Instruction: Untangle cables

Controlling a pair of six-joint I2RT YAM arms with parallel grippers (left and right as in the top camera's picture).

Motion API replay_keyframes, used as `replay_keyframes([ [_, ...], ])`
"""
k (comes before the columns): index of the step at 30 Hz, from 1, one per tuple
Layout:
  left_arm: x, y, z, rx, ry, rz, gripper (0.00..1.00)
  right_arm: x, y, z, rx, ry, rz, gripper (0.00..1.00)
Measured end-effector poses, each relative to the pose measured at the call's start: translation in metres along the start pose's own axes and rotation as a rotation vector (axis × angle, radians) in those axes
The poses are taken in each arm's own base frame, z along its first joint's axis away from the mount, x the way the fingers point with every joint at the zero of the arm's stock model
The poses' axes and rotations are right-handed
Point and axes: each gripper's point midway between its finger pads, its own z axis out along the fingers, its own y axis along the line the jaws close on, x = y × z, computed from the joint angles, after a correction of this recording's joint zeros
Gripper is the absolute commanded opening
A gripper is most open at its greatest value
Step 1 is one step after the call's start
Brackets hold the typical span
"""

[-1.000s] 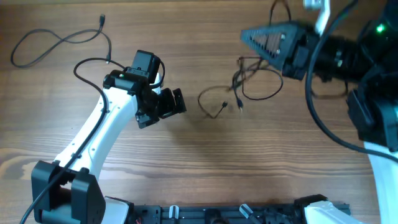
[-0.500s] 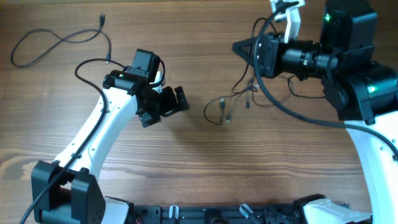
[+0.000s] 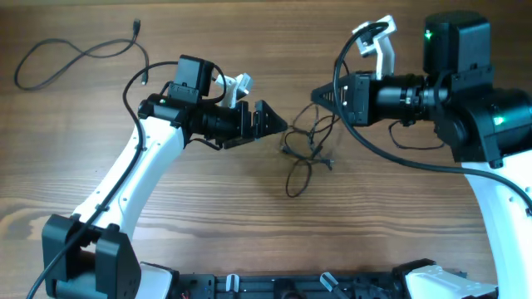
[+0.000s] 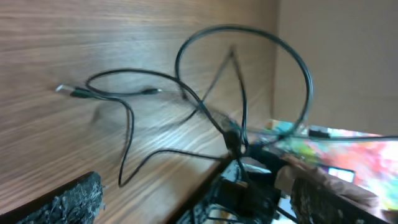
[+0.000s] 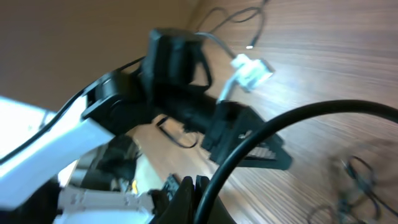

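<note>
Our right claw is pinched shut on the cables. It holds one end of the tangled bunch up, and the loops hang over the tabletop in the middle. Our left claw is wide open just beside the bunch, holding nothing. A lone cable lies far off to the left.

The desk lies bare on the near side of the cables; left tool and right tool crowd their far flanks.
</note>
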Motion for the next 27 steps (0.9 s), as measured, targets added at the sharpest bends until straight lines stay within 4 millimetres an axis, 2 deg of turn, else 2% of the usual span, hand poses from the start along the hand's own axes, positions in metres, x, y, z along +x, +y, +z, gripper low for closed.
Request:
replay_keyframes([
  [10,0.008,-0.025,0.009,0.093,0.047,-0.004,1.00,0.014,0.010,0.001,-0.059,0.054,-0.070,0.04],
  [14,0.006,-0.032,0.013,0.106,0.041,-0.023,1.00,0.026,0.024,0.012,-0.099,0.105,-0.131,0.04],
  [21,0.001,-0.025,0.014,0.062,0.015,-0.101,1.00,0.056,0.046,0.024,-0.163,0.208,-0.244,0.04],
  [27,-0.003,-0.019,0.015,0.025,-0.009,-0.115,1.00,0.072,0.048,0.024,-0.170,0.261,-0.272,0.04],
])
